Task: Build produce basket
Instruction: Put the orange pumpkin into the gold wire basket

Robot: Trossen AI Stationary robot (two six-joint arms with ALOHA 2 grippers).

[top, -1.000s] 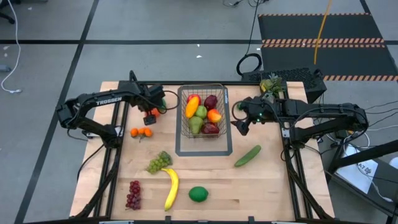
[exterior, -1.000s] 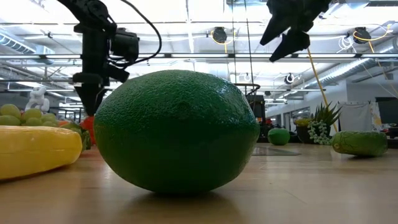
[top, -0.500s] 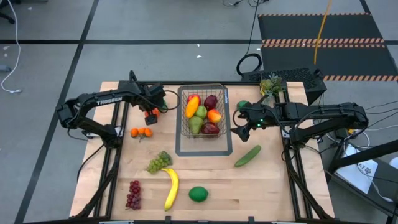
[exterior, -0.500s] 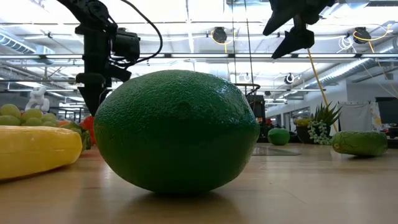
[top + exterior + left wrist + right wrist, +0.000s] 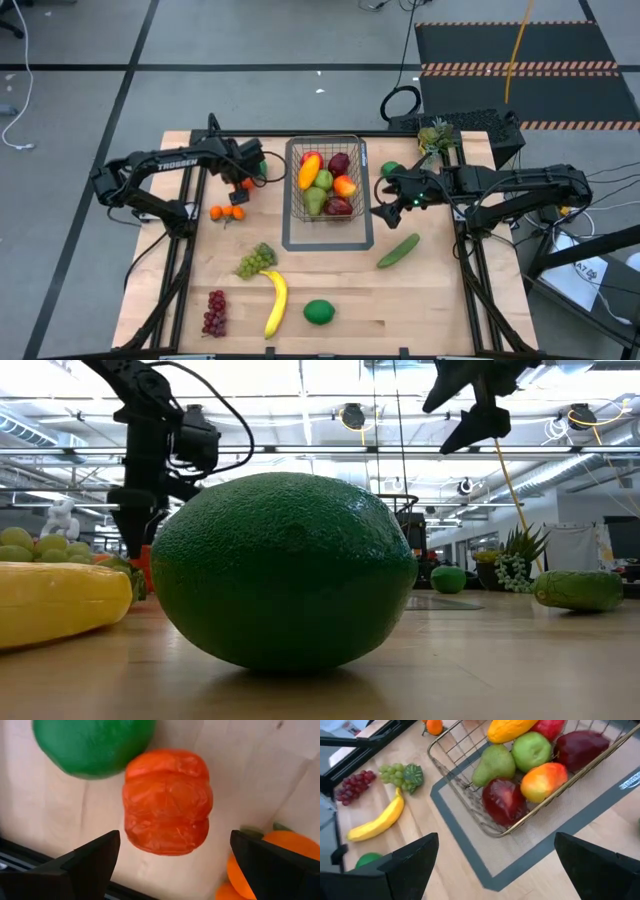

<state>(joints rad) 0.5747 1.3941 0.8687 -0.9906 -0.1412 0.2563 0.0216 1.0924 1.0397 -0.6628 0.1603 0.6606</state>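
Across the wooden table (image 5: 430, 290), the biggest thing is the wire basket (image 5: 327, 142), standing toward the far edge at the far end of a flat grey outline (image 5: 327, 243) and already holding several pieces: a mango, pears, red apples. Loose produce is spread nearer the front: a cucumber (image 5: 398, 250) to the right of the outline, a banana (image 5: 275, 303), a lime (image 5: 319, 312), green grapes (image 5: 255, 260), red grapes (image 5: 215, 312) and three small oranges (image 5: 227, 212) on the left. The left gripper (image 5: 243, 184) hangs just left of the basket with its fingers spread wide, straight over a ribbed orange-red fruit (image 5: 167, 801) (probably a small tomato or pepper, hard to say) with a green fruit (image 5: 92, 745) touching or nearly touching it. The right gripper (image 5: 382, 211) hovers just right of the basket, fingers also wide apart and holding nothing. By my judgement the left arm is lining up to pick the orange-red piece. The risk: the green neighbour sits so close that a descending finger could land on it and knock both aside, or the rounded, glossy skin could squirt out of a pinch that closes off-centre. A carry into the basket could also clip its tall rim.
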